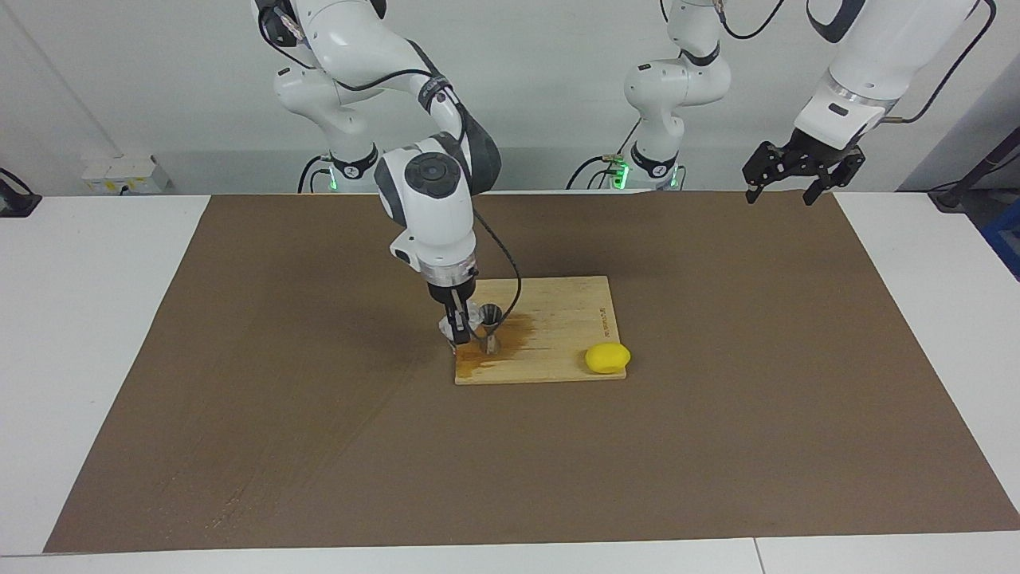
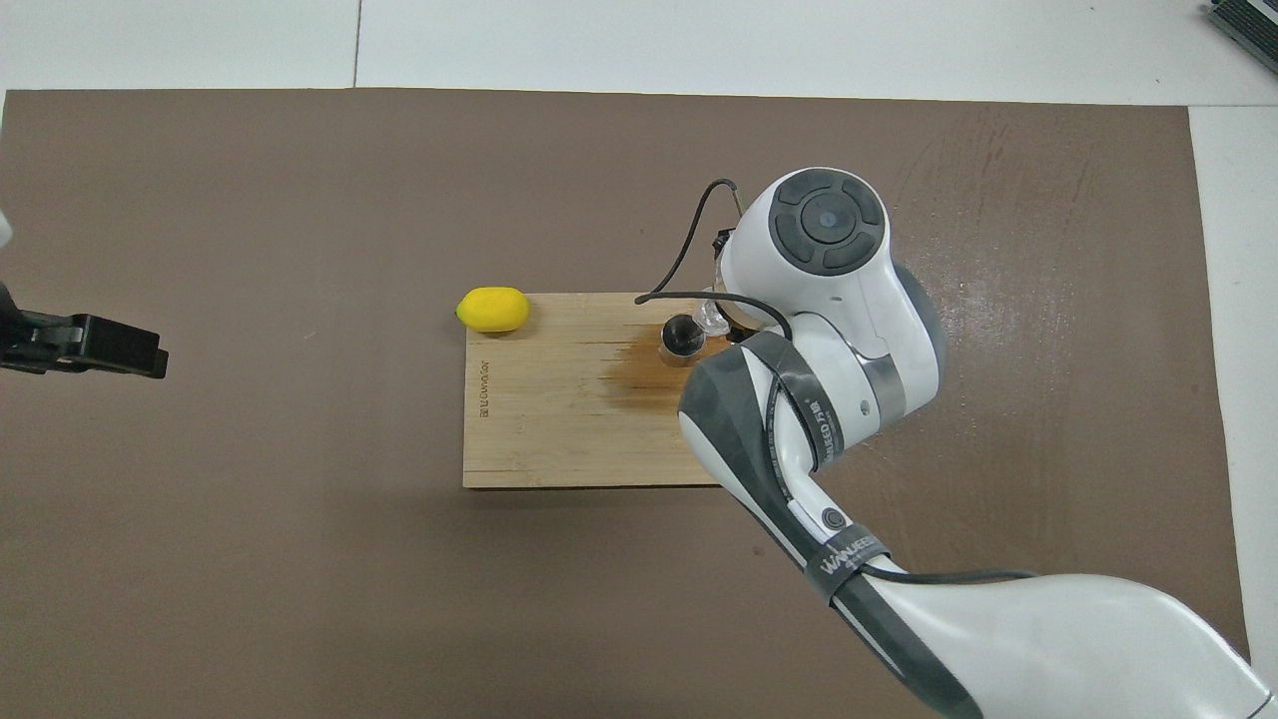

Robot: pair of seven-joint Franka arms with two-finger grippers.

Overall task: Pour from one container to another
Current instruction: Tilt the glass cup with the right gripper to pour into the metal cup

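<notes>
The silvery hourglass jigger [image 1: 490, 327] stands upright on the wooden cutting board [image 1: 558, 307], at the board's corner toward the right arm's end, on a wet brown stain. It also shows in the overhead view [image 2: 683, 337]. My right gripper [image 1: 459, 325] is shut on the small clear cup [image 1: 472, 318] and holds it right beside the jigger's top rim, apparently tilted toward it. In the overhead view the cup [image 2: 713, 318] peeks out from under the right wrist, which hides the fingers. My left gripper [image 1: 781, 195] waits open in the air over the mat's edge.
A yellow lemon [image 1: 607, 358] lies at the board's corner toward the left arm's end, also visible from overhead [image 2: 492, 309]. The board [image 2: 559, 429] lies mid-table on a brown mat [image 1: 319, 446]. The left gripper [image 2: 100, 345] shows at the overhead view's edge.
</notes>
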